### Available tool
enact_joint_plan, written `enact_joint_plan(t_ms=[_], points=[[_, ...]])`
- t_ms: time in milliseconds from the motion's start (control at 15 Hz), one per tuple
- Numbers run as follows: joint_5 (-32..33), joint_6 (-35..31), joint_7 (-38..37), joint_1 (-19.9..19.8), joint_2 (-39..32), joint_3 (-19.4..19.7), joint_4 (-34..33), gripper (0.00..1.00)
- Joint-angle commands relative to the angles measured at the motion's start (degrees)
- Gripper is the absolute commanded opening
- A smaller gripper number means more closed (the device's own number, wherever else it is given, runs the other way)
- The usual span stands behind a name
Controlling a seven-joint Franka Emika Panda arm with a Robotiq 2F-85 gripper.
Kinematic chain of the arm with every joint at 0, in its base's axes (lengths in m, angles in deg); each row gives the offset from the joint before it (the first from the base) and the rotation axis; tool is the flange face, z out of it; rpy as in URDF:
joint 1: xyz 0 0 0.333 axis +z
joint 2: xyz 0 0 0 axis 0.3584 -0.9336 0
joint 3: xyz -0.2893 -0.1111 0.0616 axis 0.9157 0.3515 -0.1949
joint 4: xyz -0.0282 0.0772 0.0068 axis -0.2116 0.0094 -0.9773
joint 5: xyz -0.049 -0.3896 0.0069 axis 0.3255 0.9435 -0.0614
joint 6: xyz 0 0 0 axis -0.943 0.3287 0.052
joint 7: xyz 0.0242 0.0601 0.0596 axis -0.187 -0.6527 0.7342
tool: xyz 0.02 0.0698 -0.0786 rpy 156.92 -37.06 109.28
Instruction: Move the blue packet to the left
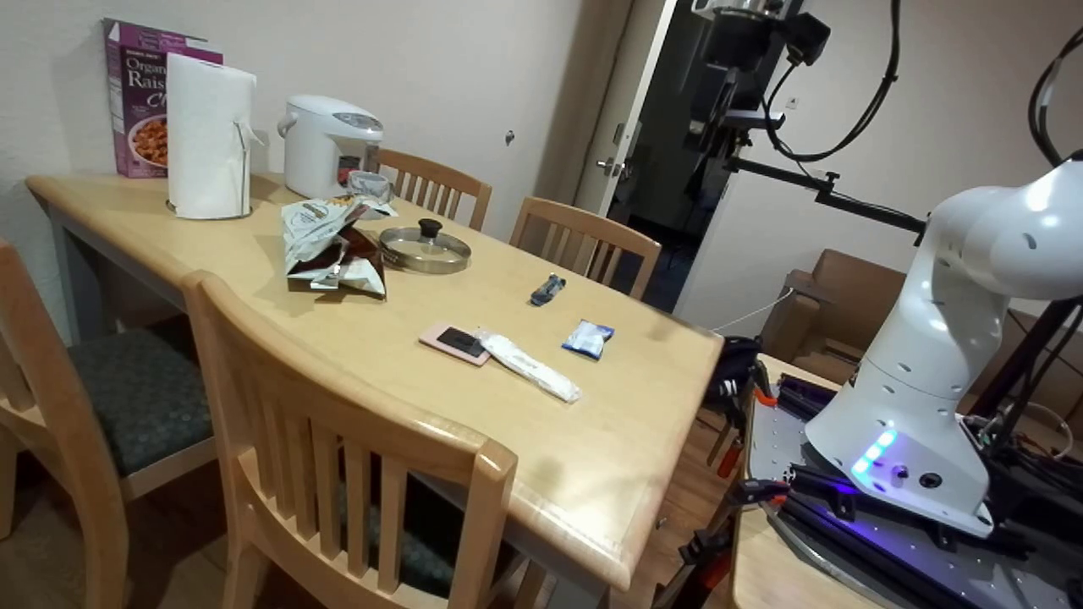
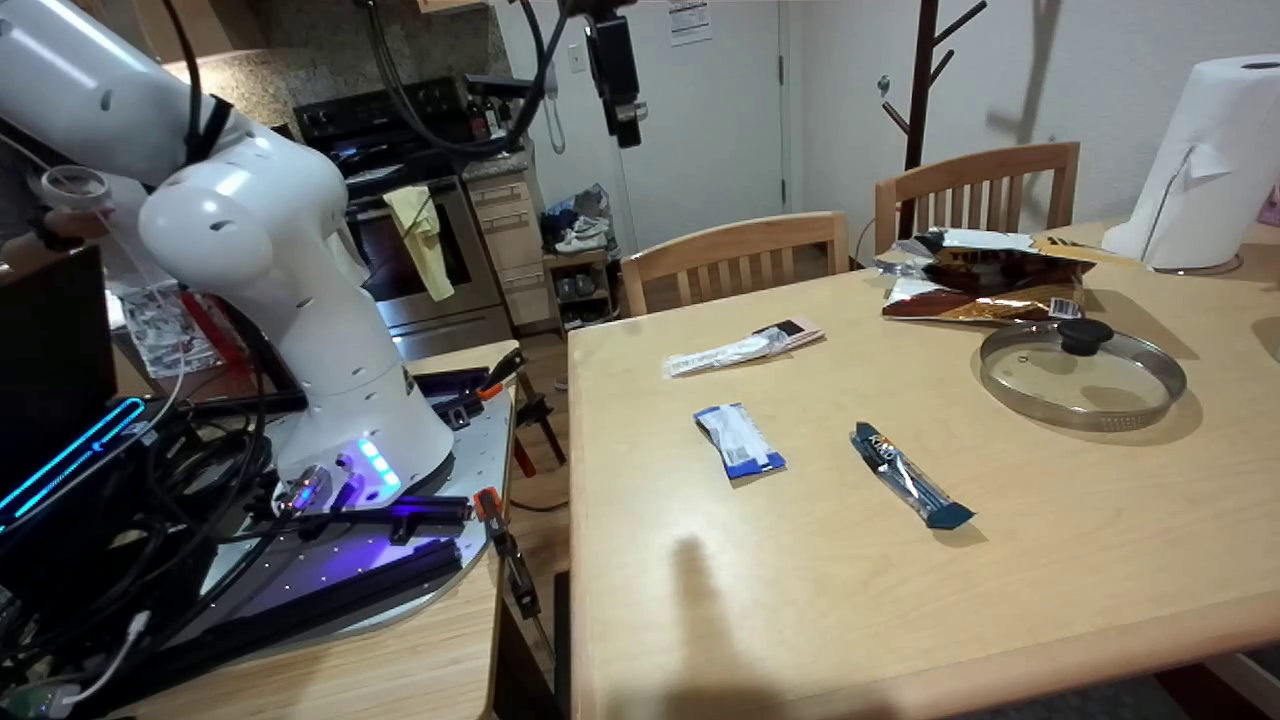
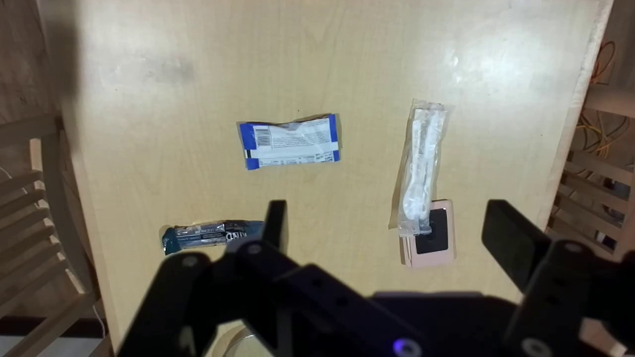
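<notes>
The blue packet (image 3: 292, 141) lies flat on the wooden table in the wrist view, white in the middle with blue ends. It also shows in both exterior views (image 1: 589, 338) (image 2: 740, 440). My gripper (image 3: 389, 220) is open, with its two dark fingers wide apart and nothing between them. It hangs high above the table, at the top of an exterior view (image 1: 719, 97). In the wrist view the packet lies above and left of the space between the fingers, apart from them. Nothing covers the packet.
A wrapped white utensil packet (image 3: 421, 168) partly overlaps a pink item with a dark panel (image 3: 431, 238). A dark teal bar (image 2: 905, 475) lies near the blue packet. A glass lid (image 2: 1085, 385), an open bag (image 1: 330, 245), a paper towel roll (image 1: 211, 139) and chairs (image 1: 355, 423) stand farther off.
</notes>
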State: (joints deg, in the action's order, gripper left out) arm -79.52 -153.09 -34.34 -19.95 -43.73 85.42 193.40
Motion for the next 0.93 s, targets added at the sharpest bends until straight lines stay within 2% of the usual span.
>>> enact_joint_plan(t_ms=[0, 333, 867], points=[[-1.49, -1.35, -1.98, -0.29, -1.56, -1.11, -1.15, 1.00], [-5.26, -6.69, -9.15, -0.86, -4.68, -1.64, -1.24, 1.00], [-8.99, -12.30, -14.05, -2.23, -11.47, -0.88, -1.16, 1.00]])
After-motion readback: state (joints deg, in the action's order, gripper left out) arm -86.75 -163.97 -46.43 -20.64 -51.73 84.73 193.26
